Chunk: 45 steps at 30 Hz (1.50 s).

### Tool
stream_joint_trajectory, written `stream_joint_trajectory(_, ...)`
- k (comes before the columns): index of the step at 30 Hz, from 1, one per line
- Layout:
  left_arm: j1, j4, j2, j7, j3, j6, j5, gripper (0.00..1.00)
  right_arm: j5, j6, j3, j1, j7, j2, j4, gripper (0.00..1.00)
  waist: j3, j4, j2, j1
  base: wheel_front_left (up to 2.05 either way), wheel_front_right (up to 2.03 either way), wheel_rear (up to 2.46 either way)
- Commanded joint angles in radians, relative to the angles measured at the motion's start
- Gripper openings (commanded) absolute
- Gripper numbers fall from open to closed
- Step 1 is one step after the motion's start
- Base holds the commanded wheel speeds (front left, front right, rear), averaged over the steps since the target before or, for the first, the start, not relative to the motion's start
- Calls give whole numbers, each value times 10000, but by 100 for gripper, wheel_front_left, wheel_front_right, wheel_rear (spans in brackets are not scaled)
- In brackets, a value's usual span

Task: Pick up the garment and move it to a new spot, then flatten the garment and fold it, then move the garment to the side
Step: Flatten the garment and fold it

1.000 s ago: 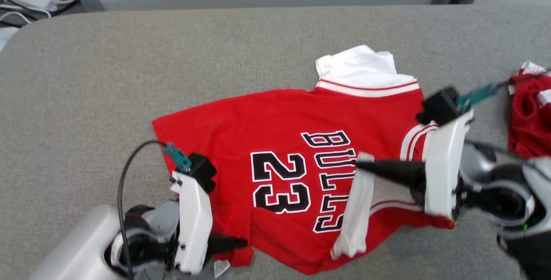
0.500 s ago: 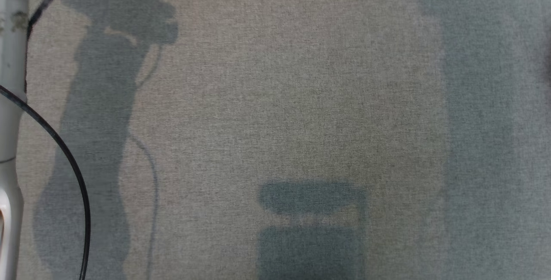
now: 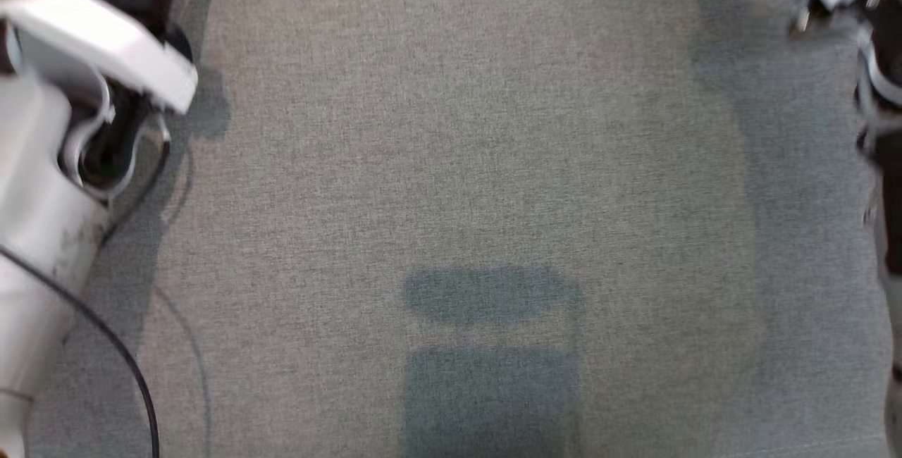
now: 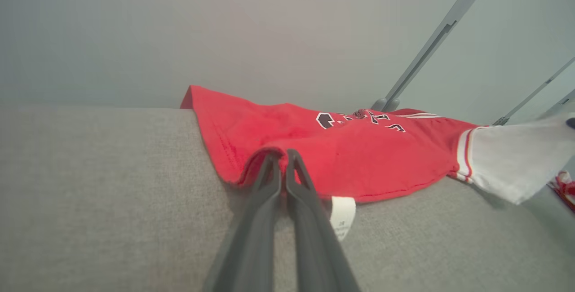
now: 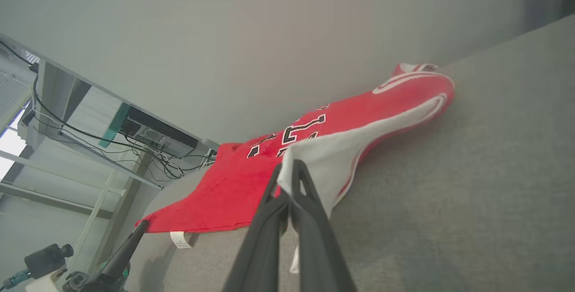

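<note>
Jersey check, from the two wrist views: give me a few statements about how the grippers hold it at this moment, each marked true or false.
1. The left gripper is shut on the red hem of the jersey. True.
2. The right gripper hangs open above the jersey. False: it is shut on the white sleeve.
3. A white label hangs from the hem right beside the left gripper's fingers. True.
4. The jersey's lettering is yellow. False: it is black with white edging.
</note>
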Motion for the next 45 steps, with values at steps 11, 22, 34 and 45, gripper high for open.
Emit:
stream_joint_trajectory(11, 2152, 555, 235, -1380, -523, -47, -891, 0, 1463, 46, 730, 3718, 237, -751, -1495, 0, -1561, 379, 0, 0, 0, 0, 0)
stream_joint_trajectory(22, 4527, 387, -155, -1446, 469, -47, -514, 0, 2217, 46, 1175, 5986, 304, -1093, -1951, 0, -3335, 490, 0, 0, 0, 0, 0)
stream_joint_trajectory(34, 6667, 328, -870, -1448, 1367, -48, 277, 0, 2820, 46, 1626, 7912, 597, -1158, -2457, 0, -4611, 507, 0, 0, 0, 0, 0)
stream_joint_trajectory(45, 7972, 99, -1237, -1448, 2129, -48, 764, 0, 3204, 46, 1636, 9105, 956, -1327, -2844, 0, -5077, 599, 0, 0, 0, 0, 0)
